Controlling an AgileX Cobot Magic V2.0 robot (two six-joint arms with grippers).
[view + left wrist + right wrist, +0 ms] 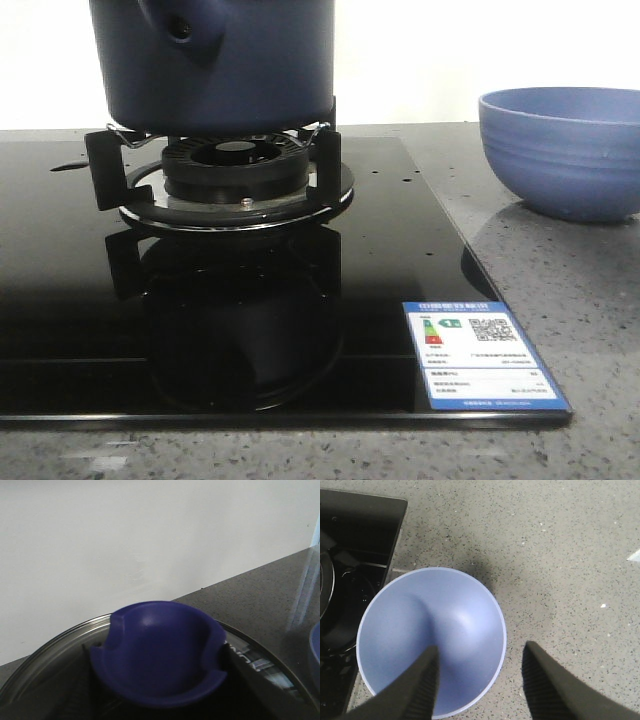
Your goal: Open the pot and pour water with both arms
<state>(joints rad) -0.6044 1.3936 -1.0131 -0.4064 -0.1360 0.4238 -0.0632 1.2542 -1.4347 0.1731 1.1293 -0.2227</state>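
Note:
The dark navy pot (250,70) stands on the burner's supports, its stubby side protrusion (185,30) with a round hole facing front-left. Its top is cut off in the front view. In the left wrist view my left gripper (160,655) is shut on the dark blue knob (160,650) of a glass lid with a steel rim (55,640); dark fingers (242,680) press its two sides. My right gripper (481,647) is open above the light-blue bowl (420,620), one finger over its inside, the other over the counter. Neither gripper shows in the front view.
The black gas burner (235,165) sits on a glossy black glass hob (300,300) with a blue-edged energy label (480,355) at its front right corner. The light-blue bowl (565,150) stands on the speckled grey counter (540,260) right of the hob. A white wall is behind.

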